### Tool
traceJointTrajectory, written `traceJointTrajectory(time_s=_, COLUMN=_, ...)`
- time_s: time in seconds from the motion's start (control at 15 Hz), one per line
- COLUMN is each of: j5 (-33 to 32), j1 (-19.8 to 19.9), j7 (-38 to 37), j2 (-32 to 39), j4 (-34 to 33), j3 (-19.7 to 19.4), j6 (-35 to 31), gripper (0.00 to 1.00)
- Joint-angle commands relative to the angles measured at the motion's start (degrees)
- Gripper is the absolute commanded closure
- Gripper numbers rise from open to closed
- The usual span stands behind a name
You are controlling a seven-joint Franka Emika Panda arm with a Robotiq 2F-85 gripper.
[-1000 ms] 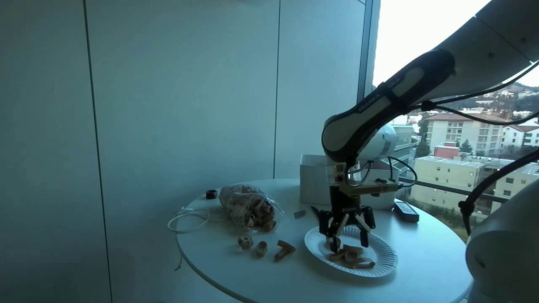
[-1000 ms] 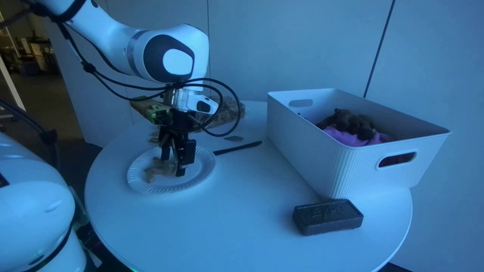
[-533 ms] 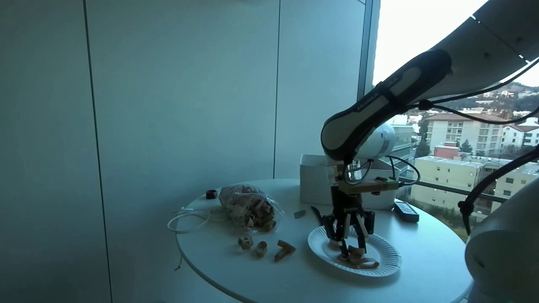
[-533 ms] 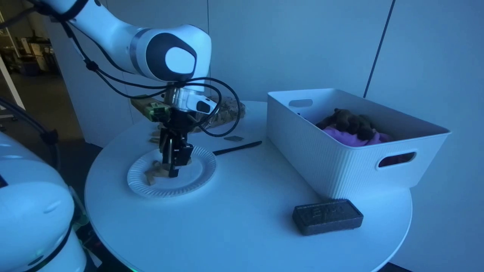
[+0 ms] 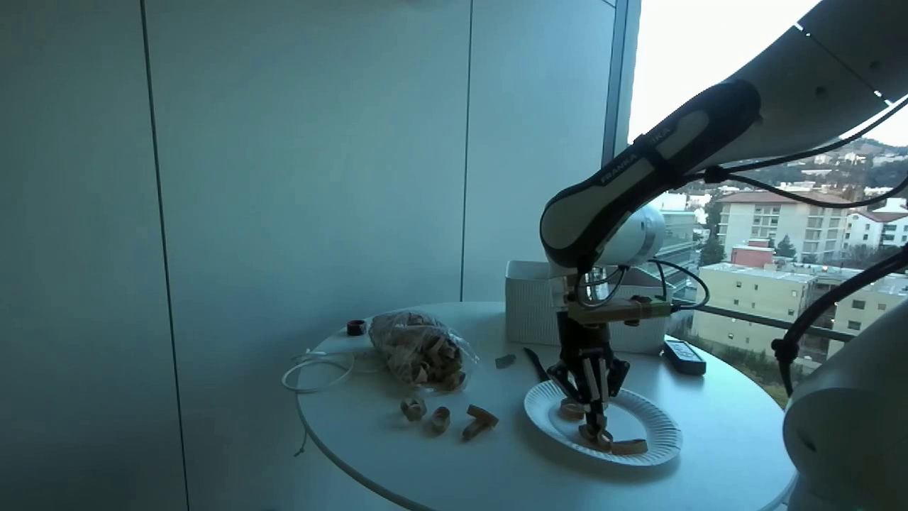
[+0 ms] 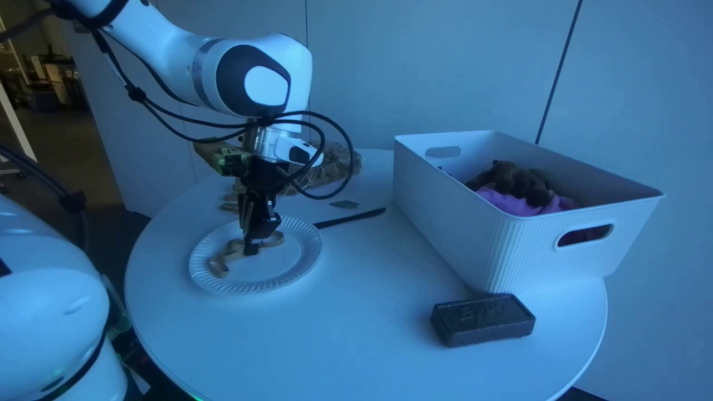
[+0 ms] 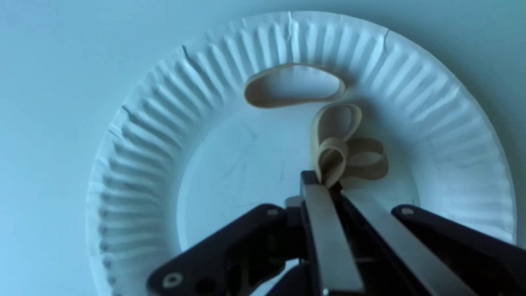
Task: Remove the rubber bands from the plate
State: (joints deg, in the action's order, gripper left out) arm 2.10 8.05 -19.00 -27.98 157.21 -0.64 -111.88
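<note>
the bent arm (image 5: 649, 170) holds its gripper (image 7: 323, 181) pointing down, fingers (image 7: 331, 234) pinched together

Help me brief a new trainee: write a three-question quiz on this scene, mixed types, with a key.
1. Multiple choice. The hand is: (A) wide open; (B) closed on a rubber band; (C) out of view.
2. True or false. In the wrist view, another rubber band lies on the plate, apart from the hand.
3. Open. In both exterior views, which large thing does the dark block on the table lie beside?

Key:
1. B
2. True
3. The white bin
</note>
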Motion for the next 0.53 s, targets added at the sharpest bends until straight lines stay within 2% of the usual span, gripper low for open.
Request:
traceJointTrajectory(time_s=0.0, j5=0.27, j1=0.06, j7=-0.48, j2=-1.74, j4=-0.07, j3=0.11, j6=0.12, gripper=0.97)
traceJointTrajectory(time_s=0.27, j5=-1.18, j1=-1.33, j7=0.79, j2=-10.3, j4=1.96, j3=1.97, j6=-1.78, gripper=0.97)
traceJointTrajectory(time_s=0.47, j5=0.52, j1=-4.57, j7=3.66, j2=-14.58, j4=0.61, j3=3.26, j6=-0.61, gripper=0.95)
